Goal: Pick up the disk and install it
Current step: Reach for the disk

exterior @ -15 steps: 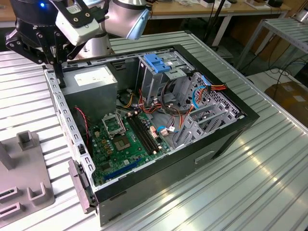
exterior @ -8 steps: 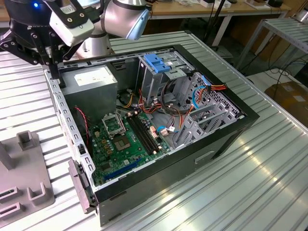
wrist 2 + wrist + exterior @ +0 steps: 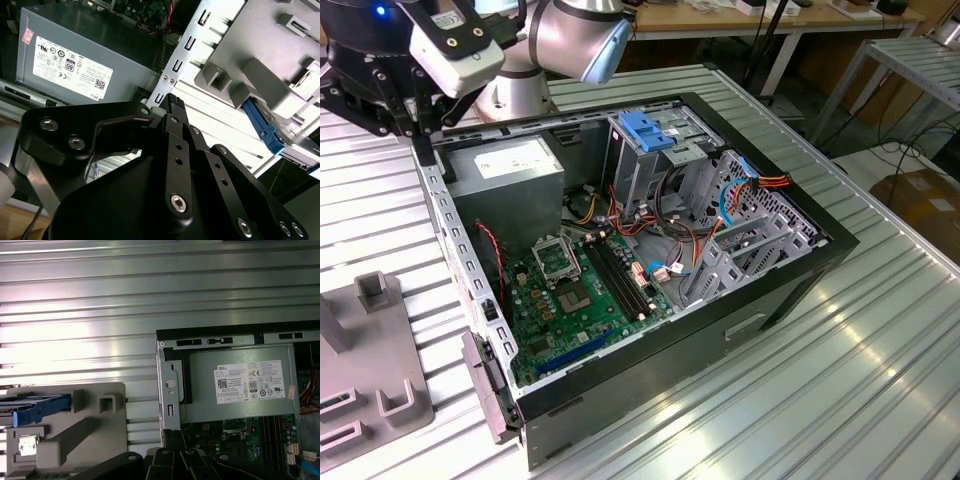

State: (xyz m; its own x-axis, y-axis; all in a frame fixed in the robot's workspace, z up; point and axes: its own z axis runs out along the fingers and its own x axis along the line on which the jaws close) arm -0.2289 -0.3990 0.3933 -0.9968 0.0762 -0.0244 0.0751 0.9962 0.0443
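Note:
The disk [image 3: 37,408] stands on edge in a slot of the grey fixture [image 3: 95,432], its blue side bracket facing out. In the second wrist view the same disk [image 3: 262,127] shows as a blue bracket with a grey metal body beside it. My gripper [image 3: 173,101] is shut with nothing between its fingers. It hangs over the rear corner of the open computer case [image 3: 650,250], next to the power supply, and is apart from the disk. In the exterior view the gripper [image 3: 422,148] is at the upper left, above the case wall. The black fingers [image 3: 167,460] point down at the case edge.
Inside the case are a grey power-supply box [image 3: 505,165] with a white sticker, a green motherboard [image 3: 580,290], loose cables and a metal drive cage topped by a blue latch [image 3: 645,130]. The fixture [image 3: 370,370] sits on the slatted metal table [image 3: 840,380] at the exterior view's left.

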